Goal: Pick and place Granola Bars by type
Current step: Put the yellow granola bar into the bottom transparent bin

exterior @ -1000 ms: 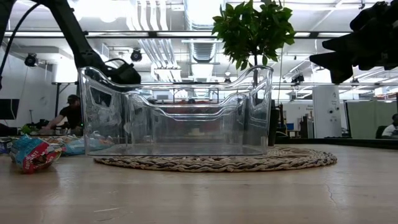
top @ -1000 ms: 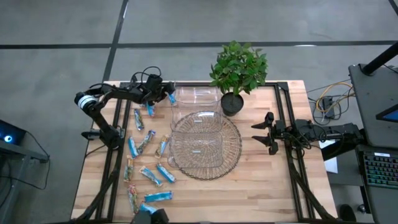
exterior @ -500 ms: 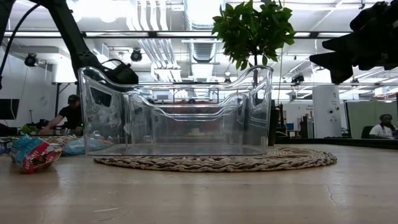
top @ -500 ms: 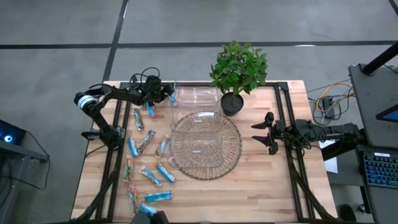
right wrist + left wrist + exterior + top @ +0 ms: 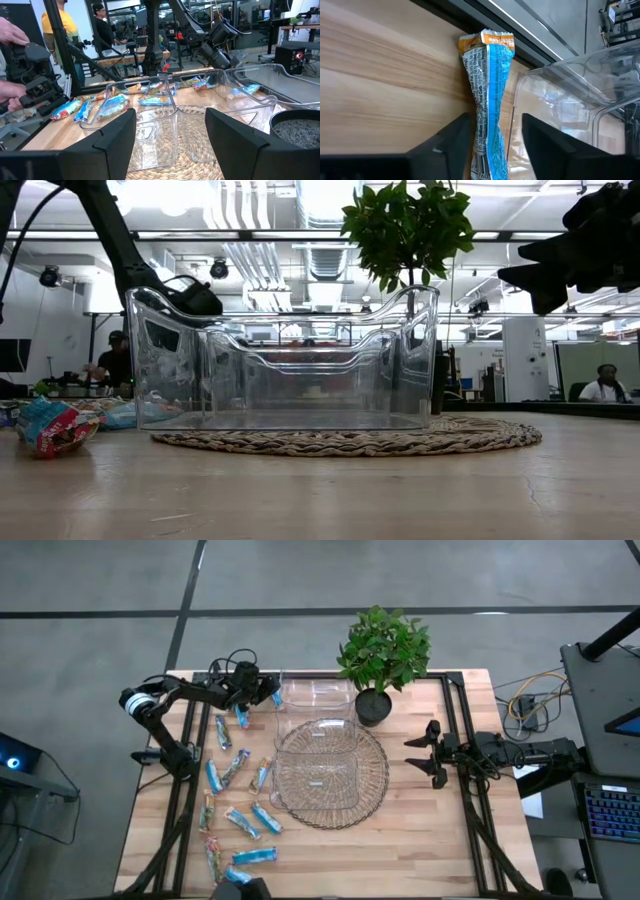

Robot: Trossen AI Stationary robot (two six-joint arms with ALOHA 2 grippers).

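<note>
Granola bar (image 5: 487, 100) I'm after lies flat at the far-left corner of the table (image 5: 420, 840), just beside the clear container (image 5: 315, 692), blue-and-white wrapper with an orange end. My left gripper (image 5: 492, 137) straddles it, fingers apart on either side, not closed on it yet (lengthwise down the bar, so I'd judge the squeeze lands across the narrow width). The other granola bars (image 5: 232, 810) are strewn along the left side, well apart from this one. Two more clear containers sit on the round woven mat (image 5: 380, 790) mid-table, presumably one bin per type. Potted plant (image 5: 383, 655) is at the far edge. Right gripper (image 5: 432, 753) waits on the right side, fingers spread, holding nothing.
</note>
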